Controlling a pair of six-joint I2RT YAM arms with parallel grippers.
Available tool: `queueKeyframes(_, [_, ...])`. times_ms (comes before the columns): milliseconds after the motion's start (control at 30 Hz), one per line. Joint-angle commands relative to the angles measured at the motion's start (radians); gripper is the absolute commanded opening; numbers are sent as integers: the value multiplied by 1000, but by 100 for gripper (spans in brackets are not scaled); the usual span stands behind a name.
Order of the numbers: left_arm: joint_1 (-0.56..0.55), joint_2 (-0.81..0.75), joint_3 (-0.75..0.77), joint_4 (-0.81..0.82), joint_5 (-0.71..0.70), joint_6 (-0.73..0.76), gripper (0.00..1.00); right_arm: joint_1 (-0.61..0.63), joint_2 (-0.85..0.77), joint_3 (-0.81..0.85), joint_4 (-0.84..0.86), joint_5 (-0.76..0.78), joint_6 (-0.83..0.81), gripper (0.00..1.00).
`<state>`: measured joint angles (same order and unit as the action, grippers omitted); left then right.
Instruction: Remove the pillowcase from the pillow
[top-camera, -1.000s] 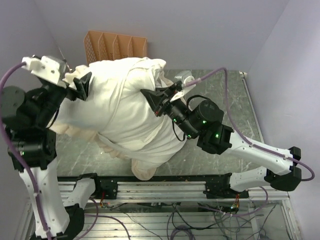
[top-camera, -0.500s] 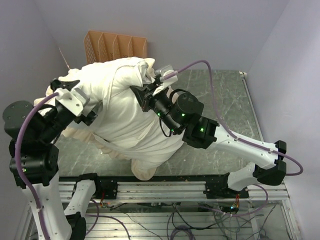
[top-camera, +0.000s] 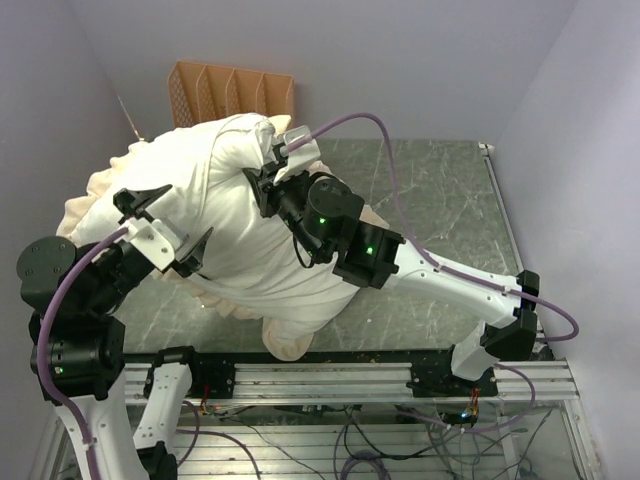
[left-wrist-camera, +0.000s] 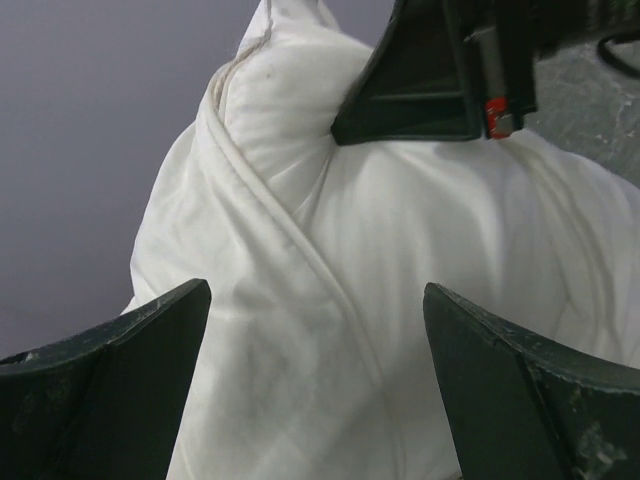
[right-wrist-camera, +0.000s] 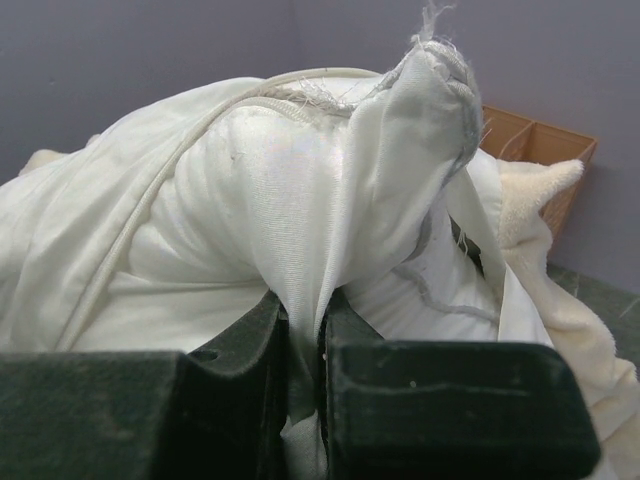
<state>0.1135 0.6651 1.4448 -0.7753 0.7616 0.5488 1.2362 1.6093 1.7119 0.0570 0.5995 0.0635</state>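
The plump white pillow (top-camera: 250, 255) lies heaped on the left half of the table, its piped seam running up to a pointed corner (right-wrist-camera: 425, 60). My right gripper (top-camera: 264, 186) (right-wrist-camera: 305, 300) is shut on a fold of the pillow's white cloth just below that corner. The pillowcase (top-camera: 85, 205) shows as cream frill spilling out at the pillow's left and near edges, and as cream plush (right-wrist-camera: 540, 200) behind the corner. My left gripper (top-camera: 168, 222) (left-wrist-camera: 315, 295) stands wide open beside the pillow's left flank with nothing between its fingers.
An orange slotted rack (top-camera: 230, 92) (right-wrist-camera: 530, 140) stands at the back wall behind the pillow. Green marbled tabletop (top-camera: 450, 200) shows to the right, under the right arm. A metal rail (top-camera: 330, 375) runs along the near edge. Purple walls close in on three sides.
My left gripper has opened slightly wider and dropped back toward the near side. My right gripper has carried its pinched fold to the left and farther back.
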Motion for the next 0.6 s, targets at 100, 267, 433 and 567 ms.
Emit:
queueKeyframes(100, [10, -18, -18, 6, 65, -16, 92, -2, -3, -11, -74, 57, 4, 0])
queueKeyframes(267, [11, 22, -53, -46, -90, 79, 76, -2, -37, -28, -74, 42, 16, 0])
queueKeyframes(433, [11, 49, -103, 8, -231, 71, 60, 1, -61, -36, -83, 20, 28, 0])
queueKeyframes(567, [12, 51, -127, 101, -316, 19, 44, 3, -79, -64, -78, -3, 30, 0])
